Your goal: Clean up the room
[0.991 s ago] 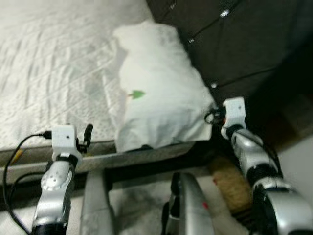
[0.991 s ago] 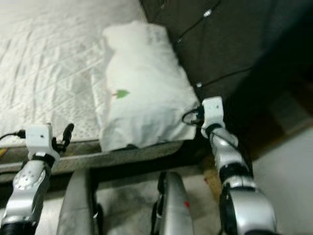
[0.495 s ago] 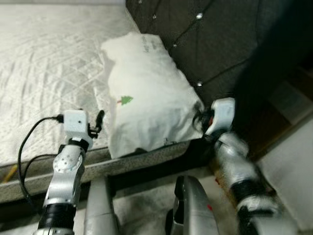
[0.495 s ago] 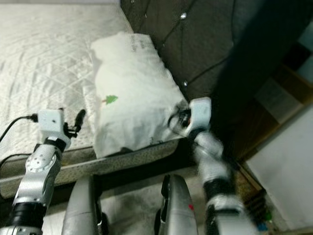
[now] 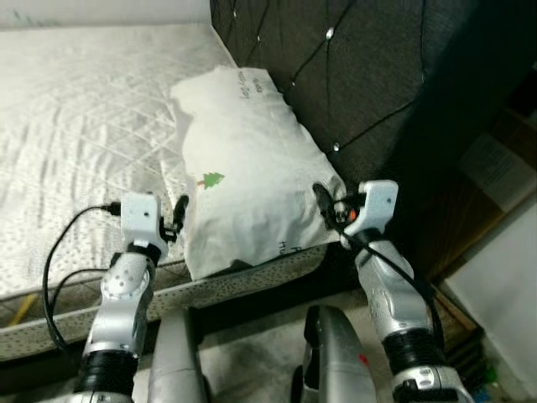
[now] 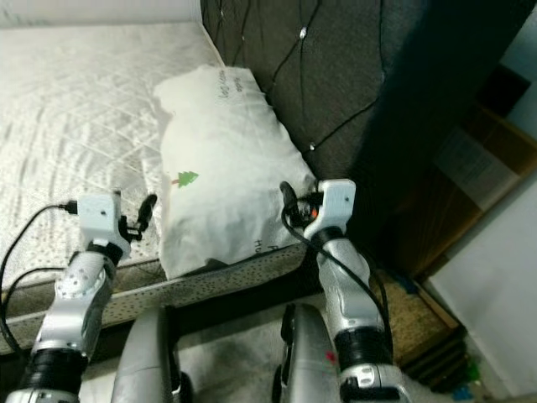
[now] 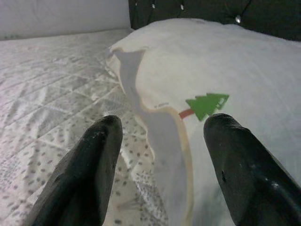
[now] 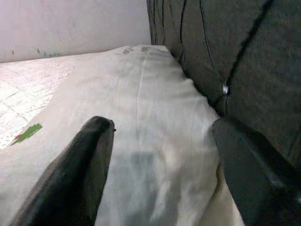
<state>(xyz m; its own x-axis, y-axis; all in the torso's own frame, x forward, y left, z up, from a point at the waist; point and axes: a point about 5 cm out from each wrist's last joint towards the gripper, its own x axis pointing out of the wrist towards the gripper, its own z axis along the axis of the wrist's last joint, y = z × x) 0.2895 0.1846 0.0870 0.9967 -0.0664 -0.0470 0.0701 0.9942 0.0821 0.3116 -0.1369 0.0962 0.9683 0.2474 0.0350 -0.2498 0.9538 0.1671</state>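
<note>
White pillow on the bed, against the headboard, with an end effector spread wide at each side.

The pillow is plump, soft white cloth, printed with a small green tree and grey lettering; a loose flap hangs along its near edge. It lies at the mattress corner on a diamond-quilted, speckled cover, touching the dark tufted, studded headboard. The left end effector straddles that flap with fingers far apart; the right end effector, equally wide, faces the pillow's headboard end.
</note>
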